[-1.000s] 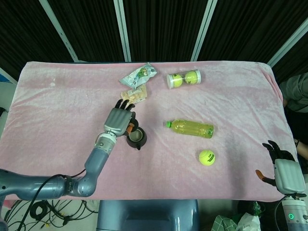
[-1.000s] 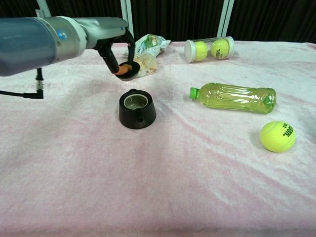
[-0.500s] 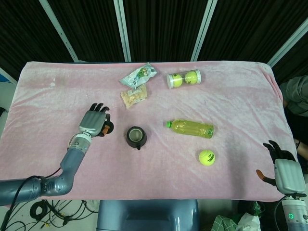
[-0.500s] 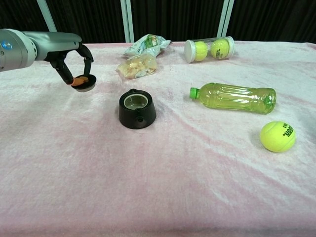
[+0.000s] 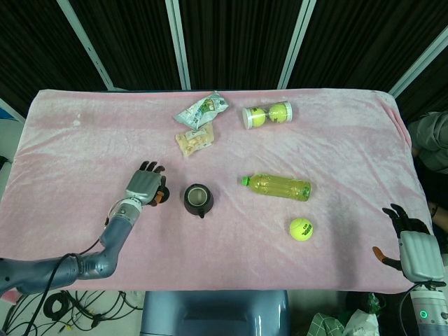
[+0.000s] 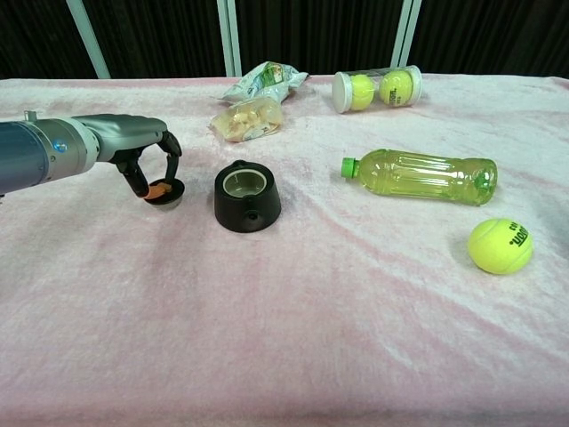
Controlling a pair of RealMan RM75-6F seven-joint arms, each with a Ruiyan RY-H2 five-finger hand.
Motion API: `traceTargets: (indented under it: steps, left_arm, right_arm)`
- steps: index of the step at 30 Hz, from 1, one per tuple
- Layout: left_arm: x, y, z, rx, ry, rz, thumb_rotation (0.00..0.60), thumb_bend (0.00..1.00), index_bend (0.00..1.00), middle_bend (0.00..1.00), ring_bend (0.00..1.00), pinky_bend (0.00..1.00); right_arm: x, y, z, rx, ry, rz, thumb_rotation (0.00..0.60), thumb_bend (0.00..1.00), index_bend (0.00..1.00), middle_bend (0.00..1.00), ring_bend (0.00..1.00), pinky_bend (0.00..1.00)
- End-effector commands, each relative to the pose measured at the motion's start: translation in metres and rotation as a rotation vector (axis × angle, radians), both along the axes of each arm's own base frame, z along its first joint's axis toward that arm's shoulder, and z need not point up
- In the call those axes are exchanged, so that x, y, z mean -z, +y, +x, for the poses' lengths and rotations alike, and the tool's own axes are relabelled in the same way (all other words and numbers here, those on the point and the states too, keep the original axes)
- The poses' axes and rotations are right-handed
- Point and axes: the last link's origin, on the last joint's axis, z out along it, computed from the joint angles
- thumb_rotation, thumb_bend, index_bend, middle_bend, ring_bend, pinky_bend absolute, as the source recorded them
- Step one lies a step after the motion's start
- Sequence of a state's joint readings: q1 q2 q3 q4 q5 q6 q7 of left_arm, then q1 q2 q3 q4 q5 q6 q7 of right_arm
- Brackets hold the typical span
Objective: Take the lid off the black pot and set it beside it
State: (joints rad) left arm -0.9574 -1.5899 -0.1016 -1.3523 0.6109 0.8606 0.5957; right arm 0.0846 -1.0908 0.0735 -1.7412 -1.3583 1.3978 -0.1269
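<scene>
The black pot [image 5: 197, 199] [image 6: 247, 196] stands uncovered near the table's middle, its pale inside showing. Just left of it, my left hand [image 5: 143, 187] [image 6: 133, 151] pinches the small black lid [image 6: 164, 191] [image 5: 161, 195] with its orange knob, down at the pink cloth. Whether the lid touches the cloth I cannot tell. My right hand [image 5: 414, 250] hangs off the table's right front edge, fingers apart, holding nothing; the chest view does not show it.
A green drink bottle [image 5: 276, 186] [image 6: 422, 174] lies right of the pot, with a tennis ball [image 5: 301, 229] [image 6: 500, 245] nearer the front. At the back lie a tube of tennis balls [image 5: 267, 114] [image 6: 377, 88] and two snack bags [image 5: 200, 110] [image 6: 247, 118].
My left hand carried the lid from above the pot out to the left, then came back down close beside the pot at cloth level. The right hand stayed still.
</scene>
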Motion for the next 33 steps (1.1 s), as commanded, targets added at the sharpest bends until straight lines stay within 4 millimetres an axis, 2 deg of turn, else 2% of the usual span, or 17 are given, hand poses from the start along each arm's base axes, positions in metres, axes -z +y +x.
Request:
traceTargets:
  steps: [1,4,5,8,11,13,16,17,19,26,28,31,33]
  left_arm:
    - [0.001,-0.001,-0.001,0.001,0.018,-0.012,0.600,0.22,0.25,0.04,0.00,0.00]
    - [-0.001,-0.002,0.002,0.002,0.025,-0.022,0.600,0.12,0.04,0.00,0.00,0.00]
    - [-0.002,-0.001,0.005,-0.003,0.009,-0.020,0.600,0.10,0.01,0.00,0.00,0.00]
    - [-0.012,-0.001,0.018,-0.005,-0.060,-0.007,0.600,0.07,0.01,0.00,0.00,0.00]
    - [-0.026,-0.001,0.030,0.007,-0.103,0.008,0.600,0.10,0.06,0.00,0.00,0.00]
    - [-0.042,-0.003,0.042,0.042,-0.146,0.038,0.600,0.13,0.07,0.00,0.00,0.00]
    - [-0.069,-0.016,0.045,0.089,-0.171,0.094,0.600,0.13,0.07,0.00,0.00,0.00]
    - [-0.076,-0.021,0.042,0.100,-0.162,0.112,0.600,0.14,0.07,0.00,0.00,0.00]
    - [-0.096,-0.044,0.027,0.109,-0.117,0.144,0.600,0.14,0.07,0.00,0.00,0.00]
    - [-0.150,-0.115,-0.033,-0.020,-0.089,0.261,0.600,0.13,0.08,0.00,0.00,0.00]
    - [-0.165,-0.143,-0.050,-0.059,-0.126,0.289,0.600,0.13,0.09,0.00,0.00,0.00]
    - [-0.190,-0.183,-0.073,-0.022,-0.221,0.320,0.600,0.14,0.12,0.01,0.00,0.00]
    - [-0.200,-0.200,-0.085,0.007,-0.244,0.308,0.600,0.14,0.14,0.02,0.00,0.00]
  right_arm:
    - [0.000,0.000,0.000,0.002,-0.003,0.000,0.600,0.12,0.19,0.12,0.29,0.23]
    - [0.001,-0.001,0.000,0.000,-0.001,0.003,0.600,0.12,0.19,0.12,0.29,0.23]
    - [0.001,0.000,0.000,0.000,-0.001,0.004,0.600,0.12,0.19,0.12,0.29,0.23]
    - [0.001,0.000,0.001,-0.002,-0.002,0.002,0.600,0.12,0.19,0.12,0.29,0.22]
    - [0.001,0.000,0.000,-0.001,-0.003,0.001,0.600,0.12,0.19,0.12,0.29,0.22]
    - [0.000,0.000,0.001,-0.002,-0.004,0.000,0.600,0.12,0.19,0.12,0.29,0.22]
    - [0.000,0.000,0.000,-0.002,-0.006,0.000,0.600,0.12,0.19,0.12,0.29,0.22]
    - [0.000,0.000,0.000,-0.001,-0.006,0.000,0.600,0.12,0.19,0.12,0.29,0.22]
    - [0.000,0.000,0.000,0.000,-0.007,0.001,0.600,0.12,0.19,0.12,0.29,0.22]
    - [0.000,0.000,0.001,-0.004,-0.007,-0.002,0.600,0.12,0.19,0.12,0.29,0.22]
    - [0.001,0.000,0.001,-0.005,-0.006,0.000,0.600,0.12,0.19,0.12,0.29,0.22]
    - [0.003,-0.001,0.002,-0.006,-0.003,0.001,0.600,0.12,0.19,0.12,0.29,0.22]
    - [0.003,-0.001,0.002,-0.008,0.002,0.000,0.600,0.12,0.19,0.12,0.29,0.23]
